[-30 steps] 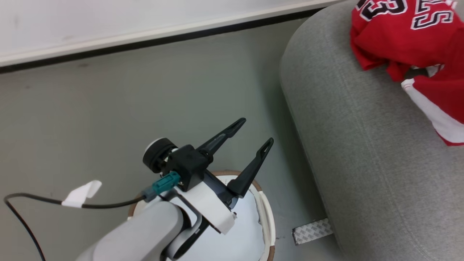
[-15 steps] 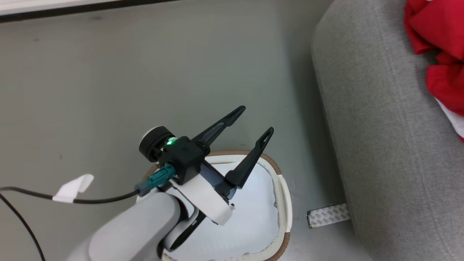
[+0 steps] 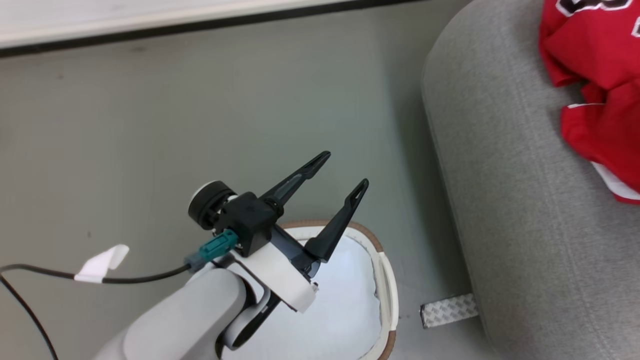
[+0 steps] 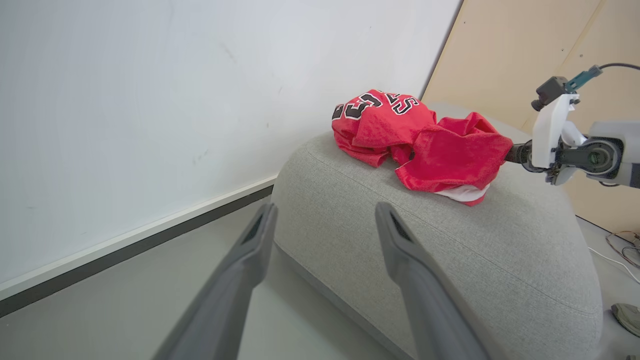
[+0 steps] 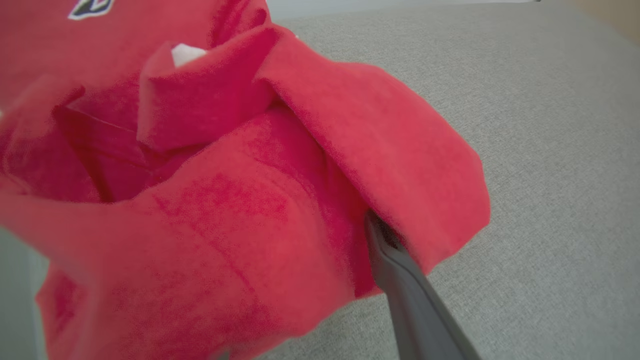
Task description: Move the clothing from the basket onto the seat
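Soft-looking, light clothing (image 4: 420,145) on the seat (image 4: 450,250), likely best pinched at a fold; left gripper (image 3: 344,169) spread, right gripper (image 4: 512,152) closure unclear.

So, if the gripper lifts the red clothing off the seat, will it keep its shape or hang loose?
Probably floppy: the clothing lies crumpled in soft folds on the seat, and one fold drapes over a dark finger. It likely hangs and trails when lifted. A push would probably bunch it rather than slide it, as both fabrics look matte and textured.

Bright even light, soft shadows; the clothing (image 5: 200,225) blurs up close.
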Available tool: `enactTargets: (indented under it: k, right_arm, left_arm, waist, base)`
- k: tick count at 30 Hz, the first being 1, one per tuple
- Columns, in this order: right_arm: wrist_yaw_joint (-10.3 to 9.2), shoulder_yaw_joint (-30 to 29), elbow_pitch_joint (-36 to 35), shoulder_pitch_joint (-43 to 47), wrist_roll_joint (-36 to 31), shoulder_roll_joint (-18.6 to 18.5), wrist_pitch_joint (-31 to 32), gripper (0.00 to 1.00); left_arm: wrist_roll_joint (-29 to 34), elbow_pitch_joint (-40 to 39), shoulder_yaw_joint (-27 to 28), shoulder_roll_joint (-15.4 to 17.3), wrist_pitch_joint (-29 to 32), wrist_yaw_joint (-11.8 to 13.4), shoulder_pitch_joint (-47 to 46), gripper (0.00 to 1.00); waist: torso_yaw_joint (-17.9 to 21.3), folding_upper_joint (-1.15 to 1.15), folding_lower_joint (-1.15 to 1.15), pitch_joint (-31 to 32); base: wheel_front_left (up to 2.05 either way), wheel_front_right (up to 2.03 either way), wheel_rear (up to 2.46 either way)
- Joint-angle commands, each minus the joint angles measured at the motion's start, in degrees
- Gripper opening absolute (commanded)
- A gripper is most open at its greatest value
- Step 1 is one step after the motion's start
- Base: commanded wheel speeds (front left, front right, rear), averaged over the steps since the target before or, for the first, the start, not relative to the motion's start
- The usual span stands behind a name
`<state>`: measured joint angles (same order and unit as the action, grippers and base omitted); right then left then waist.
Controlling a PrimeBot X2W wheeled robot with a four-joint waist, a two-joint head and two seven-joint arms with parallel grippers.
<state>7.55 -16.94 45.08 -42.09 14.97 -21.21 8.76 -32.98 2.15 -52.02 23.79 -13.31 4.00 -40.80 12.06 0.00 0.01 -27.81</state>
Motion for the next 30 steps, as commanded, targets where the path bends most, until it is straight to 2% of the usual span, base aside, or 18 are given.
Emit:
enactTargets:
  k: [1, 8, 16, 21, 26, 30]
  right_arm:
    - [-0.13, 1.43, 0.38, 1.73, 1.53, -1.05, 0.68, 1.00]
    - [-0.13, 7.66, -2.62, 6.22, 5.56, -3.67, 3.74, 1.00]
    - [-0.13, 12.54, -13.97, 11.30, 9.53, -6.80, 5.08, 1.00]
    - [-0.13, 14.53, -23.61, 14.41, 11.35, -6.57, 5.79, 1.00]
    - [-0.13, 15.68, -32.31, 16.67, 12.83, -4.55, 5.31, 1.00]
    - [-0.13, 15.70, -36.07, 18.14, 13.52, -2.10, 4.20, 1.00]
  left_arm:
    - [-0.41, 0.54, 0.14, 0.00, -0.61, -0.16, 0.94, 1.00]
    - [-1.96, 1.79, 0.89, -0.22, -1.11, 0.79, 3.59, 1.00]
    - [-3.28, 2.42, 3.22, -0.34, -1.70, 2.60, 7.90, 1.00]
    - [-4.80, 2.09, 7.28, 0.08, -1.84, 4.31, 10.47, 1.00]
    - [-5.03, 0.96, 12.41, 0.89, -1.84, 5.98, 14.40, 1.00]
    - [-4.82, 0.50, 15.12, 1.20, -1.86, 6.49, 17.16, 1.00]
  waist:
    - [0.68, 0.00, -0.01, 2.10]
    - [1.58, 0.00, -0.01, 8.05]
    - [1.21, 0.00, -0.01, 15.06]
    - [-0.01, 0.00, -0.01, 18.60]
    - [-1.16, 0.00, -0.01, 21.66]
    - [-2.16, 0.00, -0.01, 23.27]
  base:
    - [0.00, 0.00, 0.00]
    - [0.00, 0.00, 0.00]
    - [0.00, 0.00, 0.00]
    - [0.00, 0.00, 0.00]
    - [0.00, 0.00, 0.00]
    - [0.00, 0.00, 0.00]
